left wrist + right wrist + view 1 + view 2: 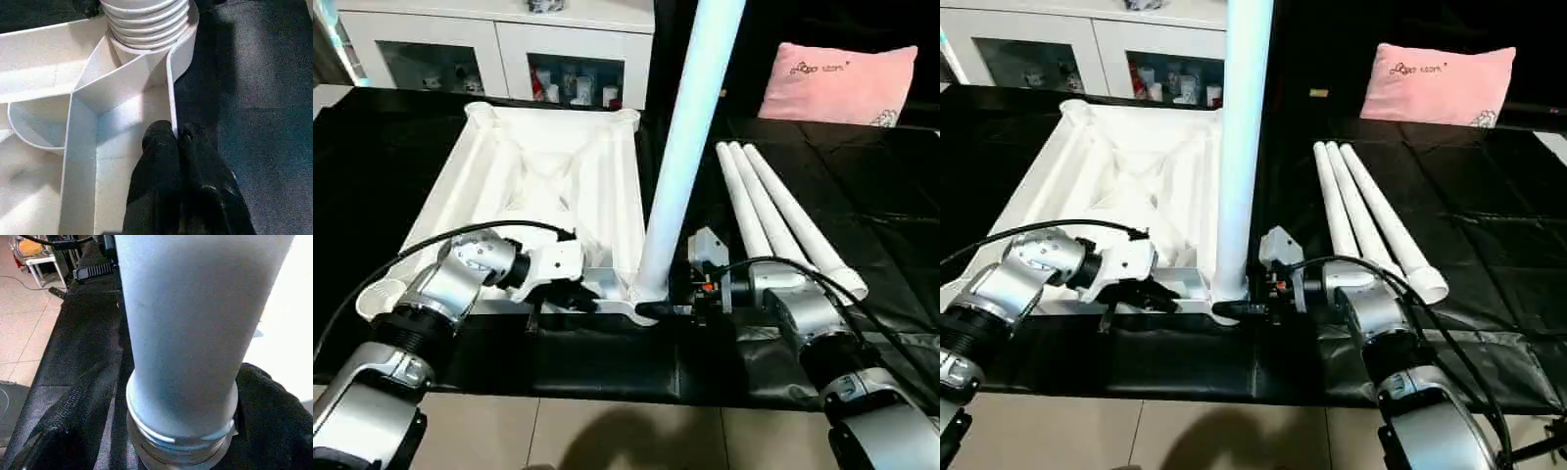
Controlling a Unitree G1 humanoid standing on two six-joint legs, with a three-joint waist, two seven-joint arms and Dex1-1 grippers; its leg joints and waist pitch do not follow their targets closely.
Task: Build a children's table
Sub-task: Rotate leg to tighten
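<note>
1. Pinching the tabletop (548,166) rim near the front corner, left gripper (177,139) fingers closed flat on the thin wall.
2. Flanking the upright leg (690,127) at its base, right gripper (668,309) fingers spread wide, grip on it uncertain.
3. Standing vertical in the near-right corner socket, threads partly exposed.
4. Lying beyond on the black cloth (862,196), three spare legs (773,211), nearer the right arm.

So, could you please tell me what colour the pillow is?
The pillow is pink, clearest in the left eye view.

Smooth white plastic table top (548,186), matt black cloth (862,196), silver metal forearms (440,294)
</note>
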